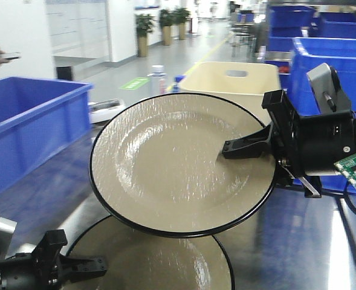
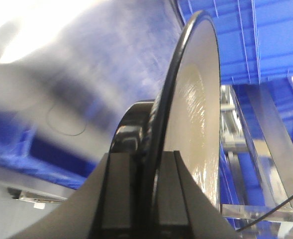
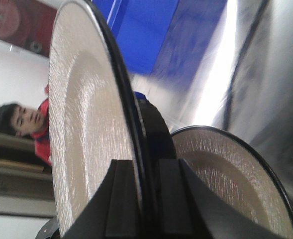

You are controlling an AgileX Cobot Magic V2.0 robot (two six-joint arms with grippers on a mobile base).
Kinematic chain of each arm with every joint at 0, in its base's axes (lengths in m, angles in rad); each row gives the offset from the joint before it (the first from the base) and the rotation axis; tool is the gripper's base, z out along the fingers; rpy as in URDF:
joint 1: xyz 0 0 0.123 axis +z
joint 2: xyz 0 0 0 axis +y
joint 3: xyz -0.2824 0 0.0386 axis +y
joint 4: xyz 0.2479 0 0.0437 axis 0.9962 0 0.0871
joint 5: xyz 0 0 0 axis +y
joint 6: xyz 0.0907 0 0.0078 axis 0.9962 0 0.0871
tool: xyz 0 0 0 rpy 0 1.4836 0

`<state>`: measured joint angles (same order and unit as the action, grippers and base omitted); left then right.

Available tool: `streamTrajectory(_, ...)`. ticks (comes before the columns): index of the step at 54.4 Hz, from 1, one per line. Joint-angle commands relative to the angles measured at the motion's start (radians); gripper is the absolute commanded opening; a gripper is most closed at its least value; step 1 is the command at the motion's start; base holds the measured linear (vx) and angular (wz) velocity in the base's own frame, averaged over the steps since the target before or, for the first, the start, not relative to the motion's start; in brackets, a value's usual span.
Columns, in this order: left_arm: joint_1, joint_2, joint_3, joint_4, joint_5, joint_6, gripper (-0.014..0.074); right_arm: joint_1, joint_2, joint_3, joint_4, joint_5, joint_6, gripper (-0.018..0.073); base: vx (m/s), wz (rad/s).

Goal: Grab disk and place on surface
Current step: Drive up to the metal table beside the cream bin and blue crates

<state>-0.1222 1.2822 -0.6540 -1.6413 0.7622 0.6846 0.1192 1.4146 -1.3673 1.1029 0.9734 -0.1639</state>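
Note:
Two beige disks with black rims are in view. The upper disk [image 1: 178, 163] hangs tilted above the table, and my right gripper [image 1: 226, 149] is shut on its right rim. In the right wrist view this disk [image 3: 81, 124] stands edge-on between the jaws of my right gripper [image 3: 145, 172]. The lower disk [image 1: 147, 263] sits low over the dark glossy surface [image 1: 286, 241], with my left gripper [image 1: 102, 264] shut on its left rim. The left wrist view shows that disk [image 2: 196, 99] edge-on, its rim clamped in my left gripper [image 2: 153, 164]. The lower disk [image 3: 226, 174] also appears under the raised one.
A blue bin [image 1: 26, 127] stands at the left and more blue bins [image 1: 326, 66] at the right behind the right arm. A cream tub [image 1: 232, 78] and a bottle [image 1: 158, 78] sit at the back. A person [image 3: 22, 119] stands nearby.

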Motion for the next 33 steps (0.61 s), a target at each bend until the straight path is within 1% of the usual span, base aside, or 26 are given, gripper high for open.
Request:
streamTrajectory(1, -0.006, -0.034, -0.033, -0.143, 0.068, -0.014, 0.0001, -0.001, -0.041, -0.041, 0.120, -0.038, -0.001, -0.0005, 0.31, -0.55)
streamTrajectory(16, -0.006, -0.034, -0.033, -0.143, 0.068, -0.014, 0.0001, -0.001, -0.041, -0.041, 0.120, -0.038, -0.001, -0.0005, 0.28, -0.48)
streamTrajectory(33, -0.006, -0.034, -0.033, -0.143, 0.068, -0.014, 0.0001, -0.001, -0.041, -0.041, 0.120, -0.038, -0.001, -0.0005, 0.20, -0.34)
